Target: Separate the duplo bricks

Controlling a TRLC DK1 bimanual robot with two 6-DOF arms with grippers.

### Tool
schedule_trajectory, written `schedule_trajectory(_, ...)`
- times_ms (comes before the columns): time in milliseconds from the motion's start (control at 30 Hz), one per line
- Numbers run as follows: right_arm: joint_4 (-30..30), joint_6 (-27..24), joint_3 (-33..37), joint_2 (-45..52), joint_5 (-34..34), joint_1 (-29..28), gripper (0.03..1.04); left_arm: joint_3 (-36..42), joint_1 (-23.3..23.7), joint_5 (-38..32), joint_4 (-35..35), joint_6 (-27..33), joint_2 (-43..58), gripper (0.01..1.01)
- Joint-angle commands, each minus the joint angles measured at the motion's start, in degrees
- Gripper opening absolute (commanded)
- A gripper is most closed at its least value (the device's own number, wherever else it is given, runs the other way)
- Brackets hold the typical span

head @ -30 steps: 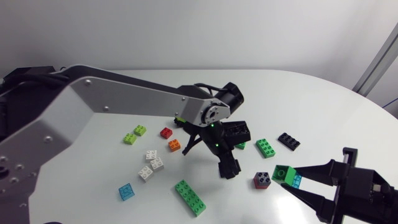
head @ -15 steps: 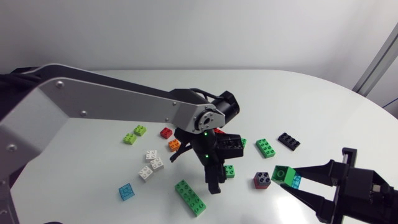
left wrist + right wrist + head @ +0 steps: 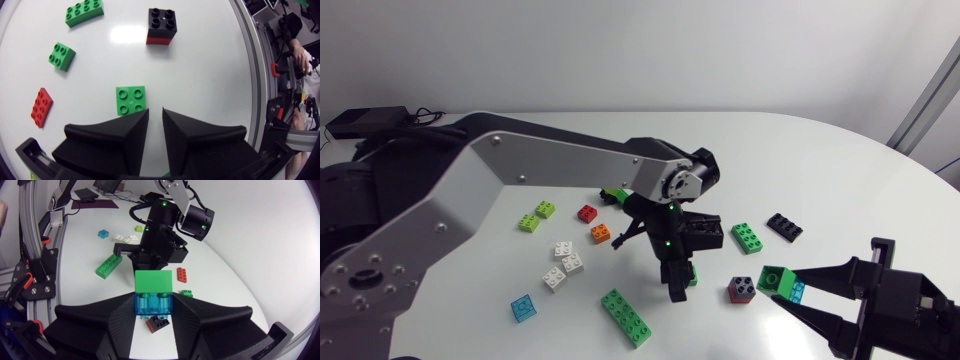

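Observation:
My right gripper hangs at the front right, shut on a two-brick stack: a green brick pressed onto a clear blue one. My left gripper points down at mid-table, shut with nothing between its fingers. A green 2x2 brick lies flat on the table just ahead of the left gripper's tips, and shows beside them in the head view. A black brick on a red one stands between the two grippers.
Loose bricks lie around: a long green one, a green 2x4, a black plate, white ones, a blue tile, orange, red and lime. A red plate lies beneath the left arm.
My left gripper has gone from open to shut while swinging over the table's middle. A green 2x2 brick now shows on the table by its tips. The right arm has kept still.

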Motion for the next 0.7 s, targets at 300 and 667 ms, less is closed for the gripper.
schedule_trajectory(300,0.2,1.1,0.7,-0.1,-0.6,-0.3,0.27,4.8,1.0,-0.6,-1.1,0.1,5.1,0.207)
schedule_trajectory(667,-0.2,4.8,0.3,-5.9,-0.7,-0.8,0.27,11.0,2.2,-1.9,-1.5,0.4,8.9,0.207)
